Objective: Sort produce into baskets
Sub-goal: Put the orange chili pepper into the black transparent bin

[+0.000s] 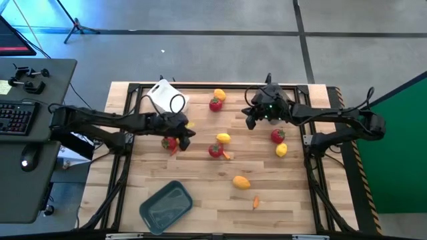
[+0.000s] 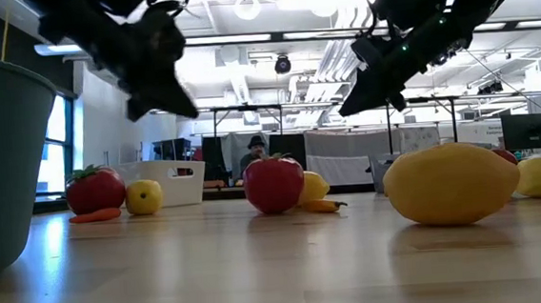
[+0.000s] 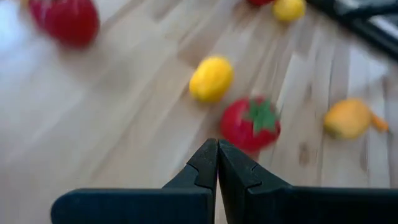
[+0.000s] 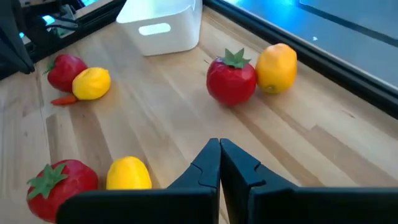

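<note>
Toy produce lies scattered on the wooden table [image 1: 200,193]. Red round fruits with green tops sit at the middle [image 1: 215,151], far middle [image 1: 215,104], right [image 1: 277,136] and beside my left arm [image 1: 169,142]. Yellow and orange oval fruits [image 1: 223,138] [image 1: 241,181] [image 1: 281,150] lie among them, with a thin orange piece [image 1: 256,201] near the front. The white basket [image 1: 167,98] stands at the far left, the grey-blue basket [image 1: 166,205] at the near left; a third, grey basket is partly in view under my right arm. My left gripper [image 3: 217,155] is shut and empty above the table, short of a red fruit [image 3: 250,124]. My right gripper [image 4: 219,152] is shut and empty, raised at the far right of centre [image 1: 252,121].
A red fruit [image 4: 231,78] and an orange fruit [image 4: 277,65] lie together ahead of my right gripper. A desk with a keyboard [image 1: 17,117] stands off the table's left edge. A person shows far behind the table [image 2: 256,152].
</note>
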